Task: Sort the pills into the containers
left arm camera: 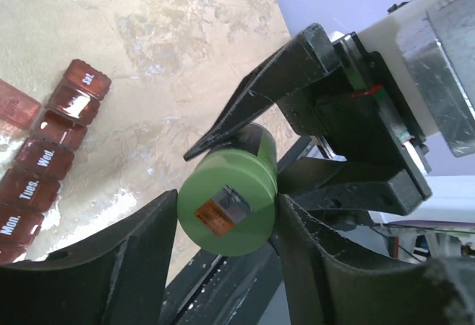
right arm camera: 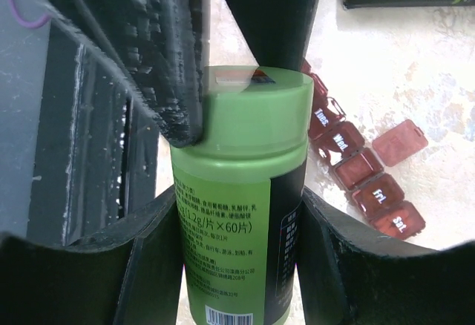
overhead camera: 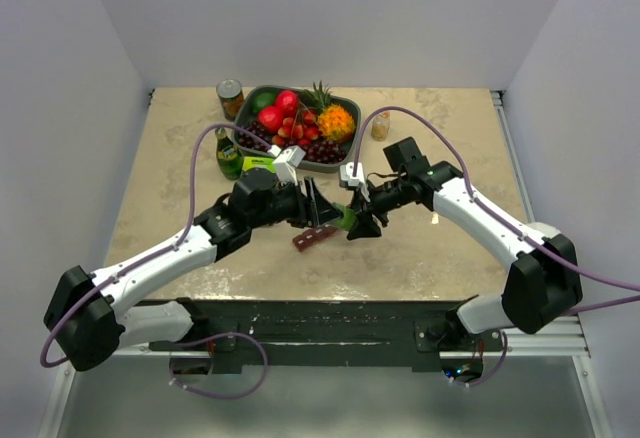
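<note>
A green pill bottle (overhead camera: 346,219) with a green cap (left arm camera: 226,210) hangs in the air between my two grippers at the table's middle. My right gripper (right arm camera: 237,199) is shut on the bottle's labelled body (right arm camera: 223,251). My left gripper (left arm camera: 226,208) is opening around the cap from the other end, its fingers (right arm camera: 174,65) at the cap's sides. The dark red pill organiser (overhead camera: 314,237) lies on the table just below, its day-labelled compartments in a row (left arm camera: 44,158). One compartment lid stands open (right arm camera: 400,142). No loose pills show.
A dark fruit tray (overhead camera: 243,116) stands at the back. A can (overhead camera: 230,96) and a green glass bottle (overhead camera: 229,154) stand to its left, and a black-and-green box (overhead camera: 258,164) lies in front of it. A small jar (overhead camera: 380,125) stands to its right.
</note>
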`<state>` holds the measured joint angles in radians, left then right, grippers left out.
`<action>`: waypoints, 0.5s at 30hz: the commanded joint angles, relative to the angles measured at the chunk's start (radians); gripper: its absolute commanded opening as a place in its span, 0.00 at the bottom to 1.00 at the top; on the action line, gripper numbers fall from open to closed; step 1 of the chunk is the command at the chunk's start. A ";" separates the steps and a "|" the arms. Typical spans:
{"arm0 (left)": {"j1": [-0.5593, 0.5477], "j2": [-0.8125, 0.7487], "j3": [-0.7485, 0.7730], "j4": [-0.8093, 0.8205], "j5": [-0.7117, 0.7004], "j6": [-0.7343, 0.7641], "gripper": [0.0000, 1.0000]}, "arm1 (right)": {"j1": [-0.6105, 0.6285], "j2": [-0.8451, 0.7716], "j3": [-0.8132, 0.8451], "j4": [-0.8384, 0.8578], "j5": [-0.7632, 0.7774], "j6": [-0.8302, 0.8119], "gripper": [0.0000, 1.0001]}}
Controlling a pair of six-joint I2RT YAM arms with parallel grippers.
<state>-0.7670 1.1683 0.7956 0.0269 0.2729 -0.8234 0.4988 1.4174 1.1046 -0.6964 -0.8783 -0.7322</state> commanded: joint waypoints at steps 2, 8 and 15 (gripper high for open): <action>0.014 -0.047 0.001 0.080 0.161 -0.031 0.79 | -0.009 -0.023 0.011 0.084 0.029 -0.001 0.00; 0.051 -0.130 -0.003 0.048 0.242 0.272 0.89 | -0.008 -0.029 0.009 0.074 0.016 -0.013 0.00; 0.041 -0.401 -0.133 0.114 0.361 1.048 0.92 | -0.008 -0.029 0.018 -0.014 -0.079 -0.134 0.00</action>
<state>-0.7208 0.9192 0.7612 0.0185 0.5339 -0.2886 0.4915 1.4170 1.1046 -0.6697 -0.8661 -0.7765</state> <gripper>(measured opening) 0.901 0.548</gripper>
